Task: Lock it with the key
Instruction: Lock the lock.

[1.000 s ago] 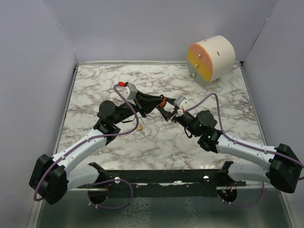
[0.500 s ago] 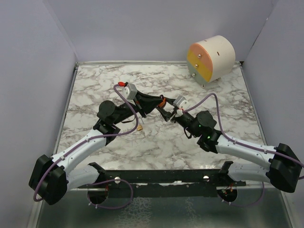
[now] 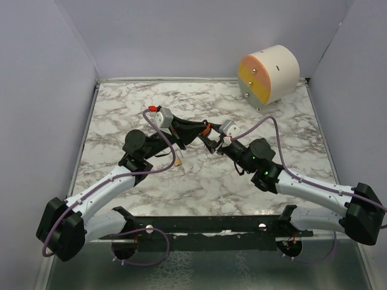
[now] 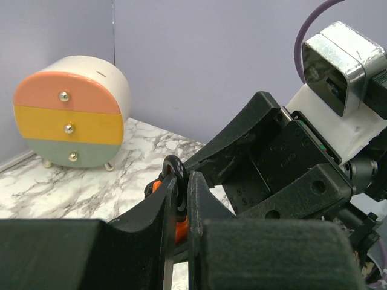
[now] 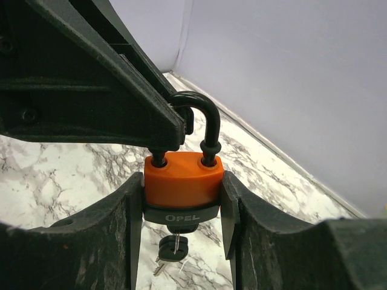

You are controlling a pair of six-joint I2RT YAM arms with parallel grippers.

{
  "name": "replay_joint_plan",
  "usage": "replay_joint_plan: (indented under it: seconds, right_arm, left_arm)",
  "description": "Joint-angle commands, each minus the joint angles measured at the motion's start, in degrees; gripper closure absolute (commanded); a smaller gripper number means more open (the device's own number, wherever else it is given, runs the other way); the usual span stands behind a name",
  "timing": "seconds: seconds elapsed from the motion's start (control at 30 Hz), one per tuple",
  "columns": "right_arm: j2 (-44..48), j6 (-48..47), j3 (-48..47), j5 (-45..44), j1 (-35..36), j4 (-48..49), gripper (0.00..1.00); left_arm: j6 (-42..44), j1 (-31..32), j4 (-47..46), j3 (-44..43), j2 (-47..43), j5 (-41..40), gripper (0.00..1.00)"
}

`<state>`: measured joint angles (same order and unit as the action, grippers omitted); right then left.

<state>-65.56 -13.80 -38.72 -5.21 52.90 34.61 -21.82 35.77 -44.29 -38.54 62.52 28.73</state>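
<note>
An orange padlock (image 5: 181,181) with a black shackle (image 5: 196,115) hangs in the air between both grippers above the table's middle (image 3: 206,128). My right gripper (image 5: 181,190) is shut on the padlock's body, one finger on each side. My left gripper (image 4: 179,181) is shut on the shackle (image 4: 175,168), which shows as a black ring between its fingertips. Its black fingers (image 5: 121,96) reach in from the left in the right wrist view. A black-headed key (image 5: 173,246) sticks in the keyhole under the padlock, with a second key dangling from it.
A round drawer unit (image 3: 269,75) with pink, yellow and green fronts stands at the back right; it also shows in the left wrist view (image 4: 72,112). A small tan object (image 3: 179,163) lies on the marble table (image 3: 121,115) under the left arm. Grey walls enclose the table.
Both grippers have stayed almost in place with the padlock still held between them. Nothing was let go or taken.
</note>
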Motion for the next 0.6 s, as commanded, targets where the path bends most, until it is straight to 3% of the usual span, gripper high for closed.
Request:
replay_joint_plan:
  seconds: [0.0,0.57]
  right_arm:
    - [4.8,1.0,-7.3,-1.8,-0.1,12.8,0.99]
    - [4.1,0.5,-9.8,-2.9,0.4,13.3,0.99]
  left_arm:
    - [1.3,1.5,10.3,3.7,1.4,3.1,1.0]
    - [0.4,1.5,9.0,4.8,4.7,2.5,1.0]
